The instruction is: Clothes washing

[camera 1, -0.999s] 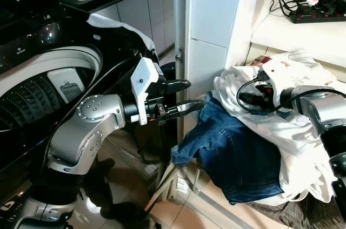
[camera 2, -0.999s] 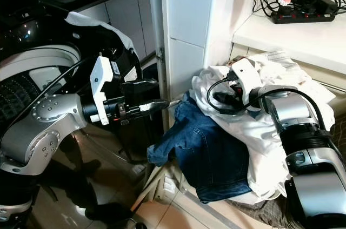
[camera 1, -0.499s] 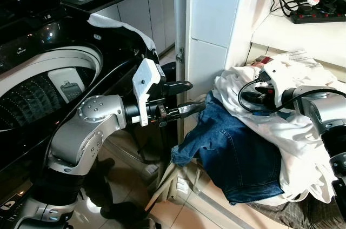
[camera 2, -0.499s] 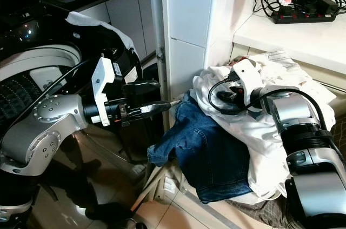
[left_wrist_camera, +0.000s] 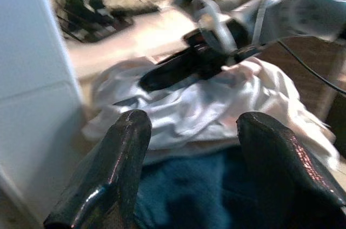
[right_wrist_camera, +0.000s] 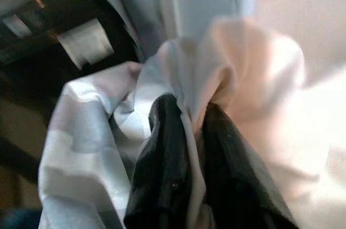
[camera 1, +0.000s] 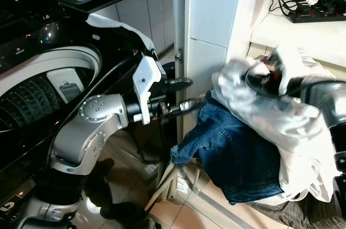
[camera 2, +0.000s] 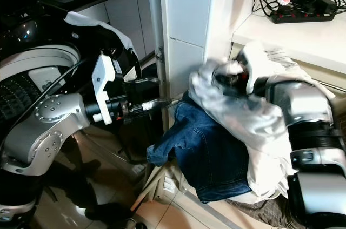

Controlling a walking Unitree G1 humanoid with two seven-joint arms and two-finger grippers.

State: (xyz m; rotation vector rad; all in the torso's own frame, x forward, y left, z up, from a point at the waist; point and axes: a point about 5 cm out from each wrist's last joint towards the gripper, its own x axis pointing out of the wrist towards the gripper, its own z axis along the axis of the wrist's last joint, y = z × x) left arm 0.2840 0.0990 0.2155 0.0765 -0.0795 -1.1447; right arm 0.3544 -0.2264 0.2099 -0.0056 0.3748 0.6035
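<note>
So, starting closest in: the right gripper (right_wrist_camera: 186,132) has its two black fingers pinched tight on a fold of the crumpled white cotton garment (camera 1: 270,115), with the cloth squeezed up between them in the right wrist view. From the head cameras that white garment is blurred and bunched up around the right arm, so it looks like it's mid-lift off the pile, though that's my read of the blur.

Under it sits the dark blue denim jeans (camera 1: 238,153), draped over the front of the heap and hanging down toward the tiled floor (camera 1: 178,213). They're touching the white garment along their upper edge.

The left gripper (camera 1: 181,95) is held out level between the black top-loading washing machine (camera 1: 48,78) and the laundry pile, with its fingers spread apart and nothing between them. Its tips are just beside the jeans' edge, right by the white cabinet corner (camera 1: 208,34).

Further back there's another white cloth (camera 1: 119,26) lying over the washer's rim. On the white shelf (camera 1: 297,34) behind the pile sits a black power strip (camera 1: 319,15) with a tangle of cables.

Step-wise I'd say it's the pick-up: grabbing one item from the heap to load the drum. The next move probably calls for lifting the white garment clear of the jeans without dragging them along, then bringing it across to the left gripper to take hold of. The left gripper seems well placed to help gather trailing cloth.
</note>
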